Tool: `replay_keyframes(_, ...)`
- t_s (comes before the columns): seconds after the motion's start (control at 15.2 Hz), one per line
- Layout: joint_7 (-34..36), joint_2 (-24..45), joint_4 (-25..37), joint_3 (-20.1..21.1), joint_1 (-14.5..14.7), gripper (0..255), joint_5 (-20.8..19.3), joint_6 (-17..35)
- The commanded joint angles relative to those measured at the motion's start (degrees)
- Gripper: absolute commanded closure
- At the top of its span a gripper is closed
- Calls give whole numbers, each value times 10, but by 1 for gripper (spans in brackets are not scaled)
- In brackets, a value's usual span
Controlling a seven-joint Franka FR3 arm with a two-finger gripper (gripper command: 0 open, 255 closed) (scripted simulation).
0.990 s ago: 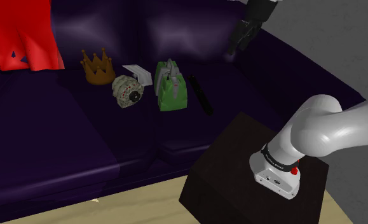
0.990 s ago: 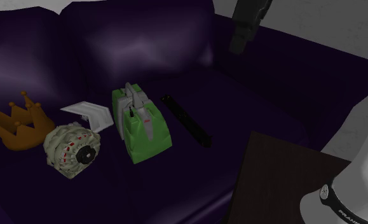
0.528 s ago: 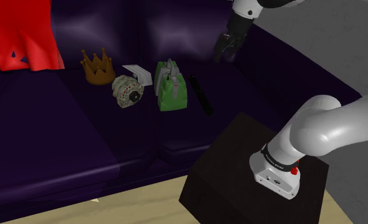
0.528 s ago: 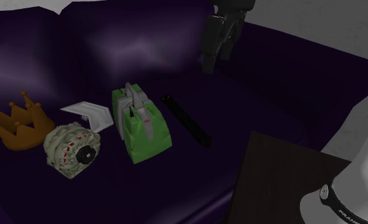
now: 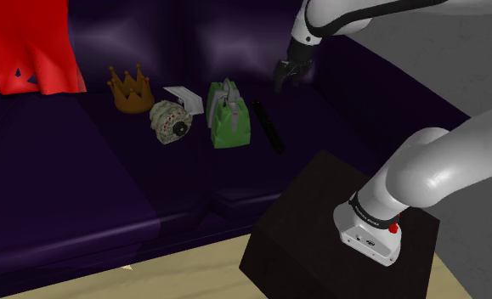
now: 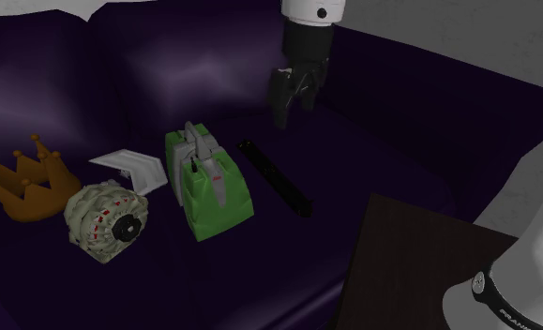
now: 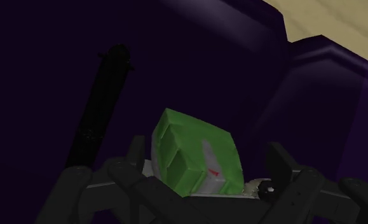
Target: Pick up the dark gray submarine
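Note:
The dark submarine (image 5: 268,126) is a long, slim, nearly black object lying on the purple sofa seat (image 5: 82,161), just to the shoulder view's right of a green and grey bag-like object (image 5: 229,115). My gripper (image 5: 281,81) hangs open in the air above and behind the submarine's far end, touching nothing. In the second exterior view the gripper (image 6: 283,111) points down, well above the submarine (image 6: 274,176). In the wrist view the submarine (image 7: 103,108) lies off to one side of the open gripper (image 7: 206,153), and the green object (image 7: 195,153) sits between the fingertips' lines, well below them.
A golden crown (image 5: 131,87), a round grey alternator-like part (image 5: 172,121) and a white folded piece (image 5: 184,98) lie to the shoulder view's left of the green object. Red cloth (image 5: 23,42) hangs at the far left. The dark stand (image 5: 320,221) is at the lower right.
The arm has swung down and to the shoulder view's left, bringing the gripper from near the sofa back to well above and behind the submarine's far end. The fingers stayed open.

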Motion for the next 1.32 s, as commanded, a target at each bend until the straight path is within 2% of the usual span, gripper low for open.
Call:
replay_keyframes(0.0, -3, 42, 11, -8, -5, 0, 1, 27)
replay_keyframes(0.66, -28, 255, 92, -43, -26, 0, 32, 133)
replay_keyframes(1.25, -53, 449, 216, -52, -64, 0, 81, 178)
